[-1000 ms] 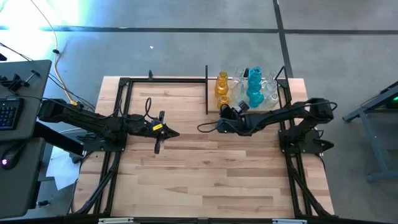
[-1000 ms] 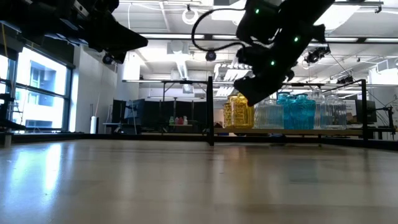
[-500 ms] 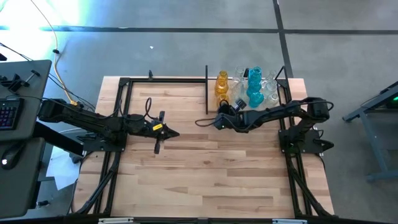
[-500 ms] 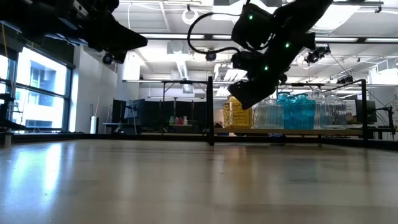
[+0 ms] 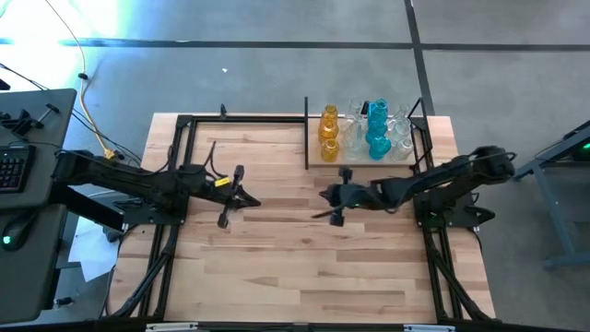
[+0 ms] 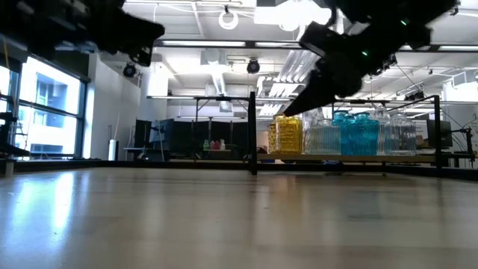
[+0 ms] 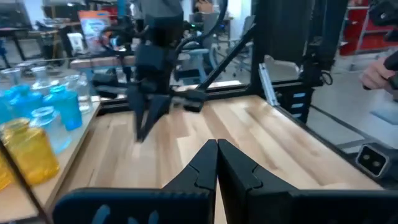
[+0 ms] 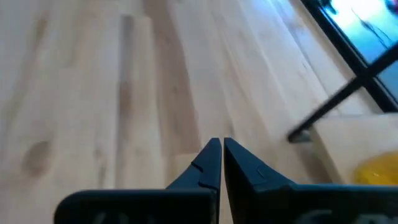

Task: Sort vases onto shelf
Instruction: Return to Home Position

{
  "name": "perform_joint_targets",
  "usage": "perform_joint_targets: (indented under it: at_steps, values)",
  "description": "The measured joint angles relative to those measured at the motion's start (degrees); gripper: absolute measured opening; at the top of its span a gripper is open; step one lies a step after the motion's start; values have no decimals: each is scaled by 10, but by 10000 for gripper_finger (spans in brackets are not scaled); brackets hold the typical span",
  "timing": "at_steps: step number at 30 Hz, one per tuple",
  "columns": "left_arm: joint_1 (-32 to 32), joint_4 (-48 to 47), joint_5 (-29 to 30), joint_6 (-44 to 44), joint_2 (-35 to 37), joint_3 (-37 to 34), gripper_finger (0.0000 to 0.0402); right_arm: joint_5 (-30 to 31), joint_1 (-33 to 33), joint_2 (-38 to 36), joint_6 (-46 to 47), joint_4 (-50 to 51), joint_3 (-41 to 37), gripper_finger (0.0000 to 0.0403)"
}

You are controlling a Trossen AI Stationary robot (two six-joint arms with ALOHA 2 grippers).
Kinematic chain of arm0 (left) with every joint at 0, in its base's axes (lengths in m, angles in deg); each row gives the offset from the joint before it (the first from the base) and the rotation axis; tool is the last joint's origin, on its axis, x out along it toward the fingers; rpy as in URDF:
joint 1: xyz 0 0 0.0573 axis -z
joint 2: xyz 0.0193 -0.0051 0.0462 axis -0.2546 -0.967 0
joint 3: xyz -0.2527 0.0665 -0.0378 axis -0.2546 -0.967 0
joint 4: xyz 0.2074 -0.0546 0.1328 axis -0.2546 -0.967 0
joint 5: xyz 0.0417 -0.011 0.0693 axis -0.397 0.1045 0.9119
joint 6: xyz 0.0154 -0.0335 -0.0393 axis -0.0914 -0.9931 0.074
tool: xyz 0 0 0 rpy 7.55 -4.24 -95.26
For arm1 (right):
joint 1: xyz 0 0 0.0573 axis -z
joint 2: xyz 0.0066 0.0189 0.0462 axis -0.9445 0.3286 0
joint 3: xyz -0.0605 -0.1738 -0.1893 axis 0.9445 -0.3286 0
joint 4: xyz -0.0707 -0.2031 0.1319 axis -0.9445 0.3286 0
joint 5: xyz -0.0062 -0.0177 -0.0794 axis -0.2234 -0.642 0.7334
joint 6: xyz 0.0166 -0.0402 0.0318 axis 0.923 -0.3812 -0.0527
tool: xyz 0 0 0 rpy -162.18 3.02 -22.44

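Several small glass vases stand upright on their bases in a cluster on the shelf (image 5: 316, 158) at the table's far right: amber ones (image 5: 329, 134), teal ones (image 5: 377, 129) and clear ones (image 5: 402, 138). The low view shows them in a row (image 6: 343, 133). My right gripper (image 5: 321, 195) hovers shut and holding nothing over the table's middle, just on the near side of the shelf. My left gripper (image 5: 256, 202) is also shut, holds nothing and points toward the right one from the table's left half. Both wrist views show shut fingertips (image 7: 217, 145) (image 8: 217, 144).
The shelf's black upright post (image 5: 306, 134) stands at its left end, close to my right gripper. A black frame (image 5: 184, 138) edges the table's far and side borders. Bare wood lies toward the near edge (image 5: 304, 267).
My right gripper has drawn back from the shelf's left end toward the table's near edge, rolling its wrist and tipping up so that it points less steeply down. It has stayed shut. The vases have not moved.
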Motion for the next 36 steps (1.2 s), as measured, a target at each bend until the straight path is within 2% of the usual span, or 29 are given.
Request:
perform_joint_targets:
  at_steps: [2, 5, 14, 20, 27, 36]
  values:
    - [-16, 35, -2, -8, 1, -29, 0, -27, 0, -27, -17, -75, -55, 0]
    - [-38, 85, -5, -18, 6, -64, 0, -60, 5, -94, -25, -129, -120, 0]
    - [-88, 96, -14, -28, 61, -114, 0, -72, 10, -342, -37, -130, -257, 0]
    - [-111, 47, -27, -32, 110, -114, 0, -72, 10, -483, -49, -130, -321, 0]
    - [-127, 43, -30, -50, 171, -149, 0, -57, 10, -624, -76, -111, -373, 0]
    - [-167, -63, -39, -46, 274, -150, 0, -66, 29, -789, -50, 15, -394, 0]
